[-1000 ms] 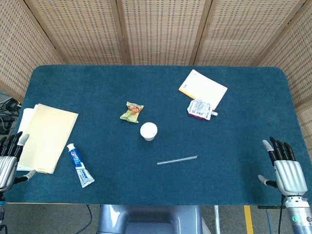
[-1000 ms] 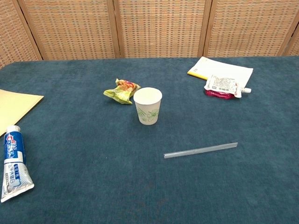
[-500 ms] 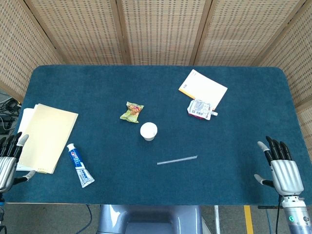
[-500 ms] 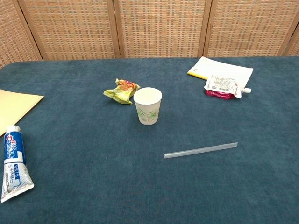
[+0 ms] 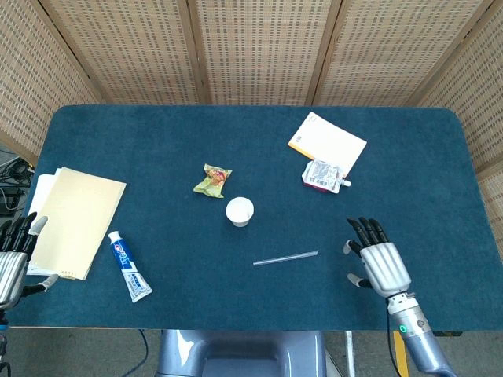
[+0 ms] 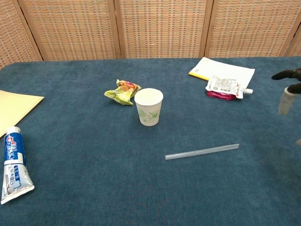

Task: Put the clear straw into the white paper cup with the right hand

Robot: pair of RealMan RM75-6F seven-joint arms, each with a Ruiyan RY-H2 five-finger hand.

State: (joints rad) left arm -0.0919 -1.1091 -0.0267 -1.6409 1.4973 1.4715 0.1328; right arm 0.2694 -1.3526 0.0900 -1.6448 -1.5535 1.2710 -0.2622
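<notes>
Setting: woven cane screens stand behind a worktop covered in dark blue felt.
Straw: the clear straw lies flat on the felt, just in front of the cup and a little to its right, touched by nothing.
Cup: the white paper cup stands upright with its mouth showing nothing inside.
Right hand: the right hand hovers near the straw's right end, apart from it, fingers spread and holding nothing.
Left hand: the left hand sits at the far left edge, fingers apart, holding nothing.
Progress: nothing of the task looks done; reach, grasp, lift and drop into the cup are all left.
Nearby: a crumpled snack wrapper lies just behind the cup; a toothpaste tube and a manila folder lie well to the left; a notepad and a drink pouch lie at the back right.
Obstacles: none of these sits between hand, straw and cup; my guess is the thin, flat straw will be the hard part to pinch.
</notes>
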